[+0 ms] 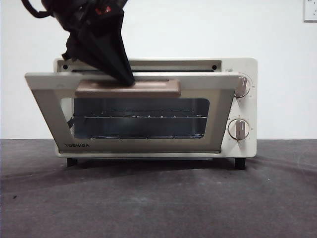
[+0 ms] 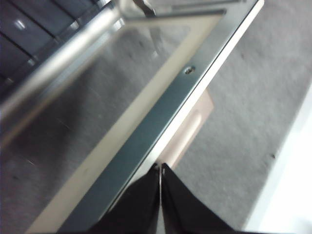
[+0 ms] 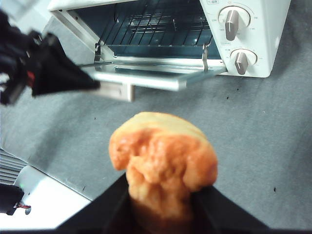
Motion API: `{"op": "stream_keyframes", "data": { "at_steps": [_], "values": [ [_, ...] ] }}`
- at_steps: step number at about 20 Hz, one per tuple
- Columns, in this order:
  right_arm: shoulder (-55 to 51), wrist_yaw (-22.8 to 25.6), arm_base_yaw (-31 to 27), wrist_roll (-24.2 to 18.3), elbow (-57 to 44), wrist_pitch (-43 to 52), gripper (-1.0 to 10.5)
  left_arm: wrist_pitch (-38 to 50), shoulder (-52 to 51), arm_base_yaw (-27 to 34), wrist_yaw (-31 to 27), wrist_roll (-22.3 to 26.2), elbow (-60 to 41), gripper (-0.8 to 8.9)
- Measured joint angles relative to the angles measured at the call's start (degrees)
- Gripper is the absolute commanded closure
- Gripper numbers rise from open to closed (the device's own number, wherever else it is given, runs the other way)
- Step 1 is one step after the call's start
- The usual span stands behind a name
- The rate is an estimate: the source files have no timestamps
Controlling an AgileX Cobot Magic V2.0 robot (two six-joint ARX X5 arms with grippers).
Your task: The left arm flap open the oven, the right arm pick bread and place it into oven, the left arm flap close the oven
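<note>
Grey mat (image 1: 158, 198) | left gripper (image 1: 130, 82) pressed together, tip on oven (image 1: 242, 106) door handle (image 1: 128, 89), door part-open; right gripper (image 3: 161, 195) pinching bread (image 3: 163, 156)

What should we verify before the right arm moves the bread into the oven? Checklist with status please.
1. Bread held in right gripper: ok.
2. Oven door fully down: not ok, only partly open.
3. Left gripper at the handle, jaws shut: ok.
4. Wire rack free of items: ok.
5. Left gripper out of the bread's entry path: not ok, it sits at the door front.
6. Knob settings: cannot tell.
</note>
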Motion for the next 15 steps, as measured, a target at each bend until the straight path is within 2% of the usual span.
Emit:
{"op": "stream_keyframes", "data": {
  "at_steps": [15],
  "values": [
    [0.0, 1.49, -0.02, -0.07, 0.0, 0.24, 8.4, 9.55, -4.11, -2.01, -0.7, -5.27, -15.45, 7.97]
  ]
}}
